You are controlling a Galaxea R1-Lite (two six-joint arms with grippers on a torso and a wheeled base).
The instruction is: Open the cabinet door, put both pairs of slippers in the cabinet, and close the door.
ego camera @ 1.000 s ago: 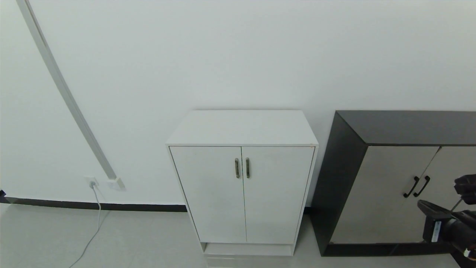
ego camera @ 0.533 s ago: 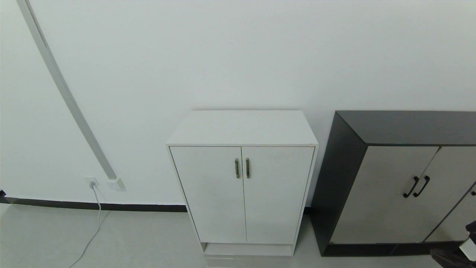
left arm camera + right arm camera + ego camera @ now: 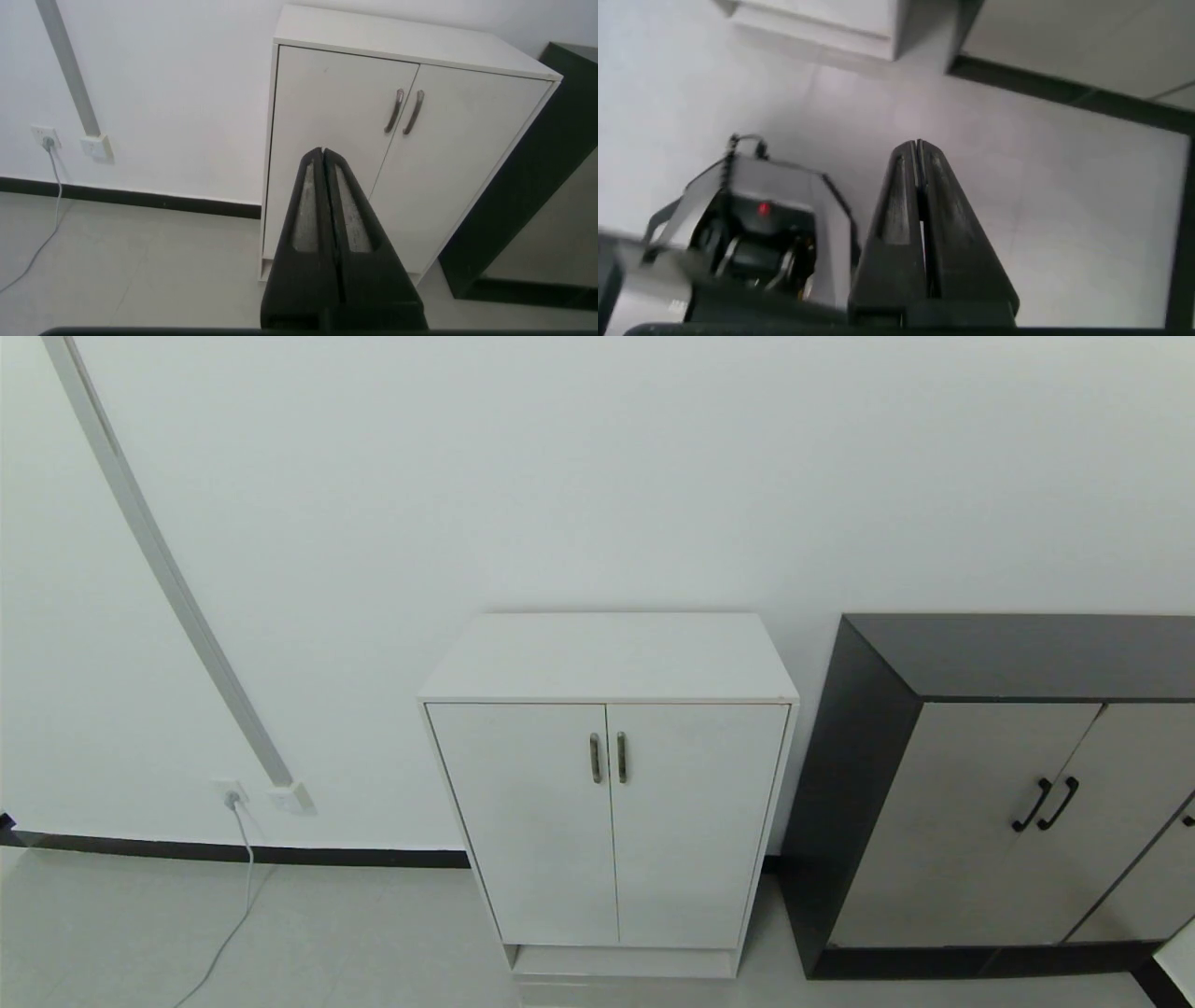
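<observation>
Cabinet (image 3: 607,658) stands shut against the wall (image 3: 597,476). Its doors (image 3: 695,821) look stiff and light, likely easy to swing; take a slim handle (image 3: 595,758) at the middle seam. Left gripper (image 3: 323,154) and right gripper (image 3: 920,145) have jaws pressed together, empty.

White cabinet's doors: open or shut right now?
Shut. Both doors of the white cabinet sit flush, edges meeting at the centre seam, handles side by side.

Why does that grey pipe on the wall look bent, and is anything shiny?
Head view: the wide lens bows the wall pipe; left wrist view shows it straight. Head view: the dark cabinet's doors carry a soft sheen, the white cabinet looks matte.
</observation>
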